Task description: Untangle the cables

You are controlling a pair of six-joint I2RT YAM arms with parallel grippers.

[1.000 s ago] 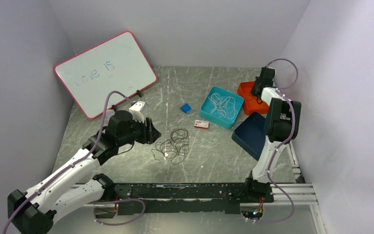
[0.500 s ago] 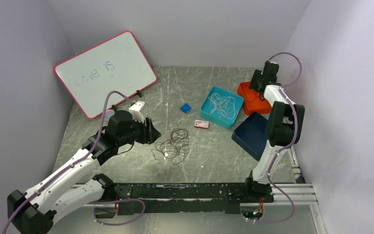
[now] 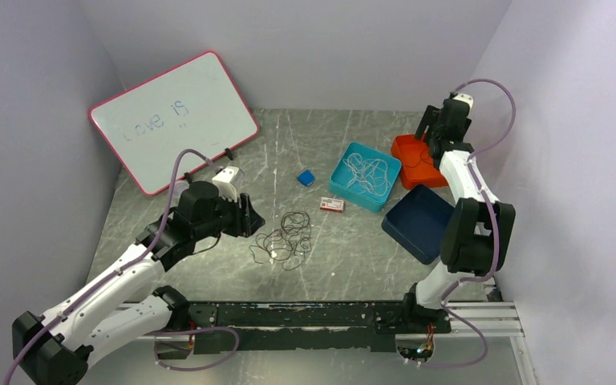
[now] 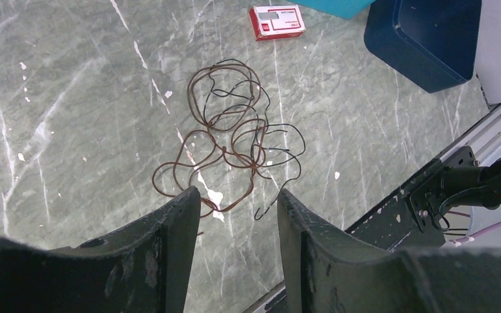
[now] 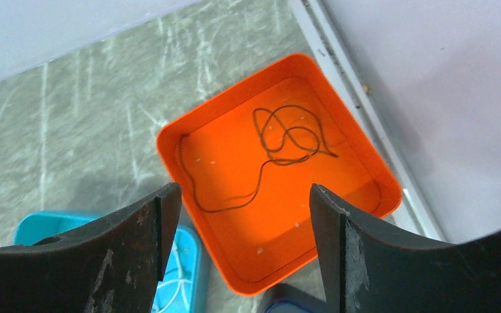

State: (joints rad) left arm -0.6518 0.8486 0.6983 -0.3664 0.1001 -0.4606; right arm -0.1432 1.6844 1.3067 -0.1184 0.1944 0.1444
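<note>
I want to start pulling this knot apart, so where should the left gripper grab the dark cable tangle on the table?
Take the black wire's loose end at the near edge of the tangle, ahead of the open left gripper. It lies flat and apart from the crossings, so come straight down astride it.

The scratched grey tabletop (image 3: pixel 353 261) is carrying tangled cables (image 3: pixel 285 239) near its middle, a red box (image 3: pixel 332 204) and blue block (image 3: pixel 305 177) just beyond. A teal tray (image 3: pixel 354 200), orange tray (image 3: pixel 405 152) and navy tray (image 3: pixel 417 220) are sitting right, and a whiteboard (image 3: pixel 172 119) is leaning far left.
</note>
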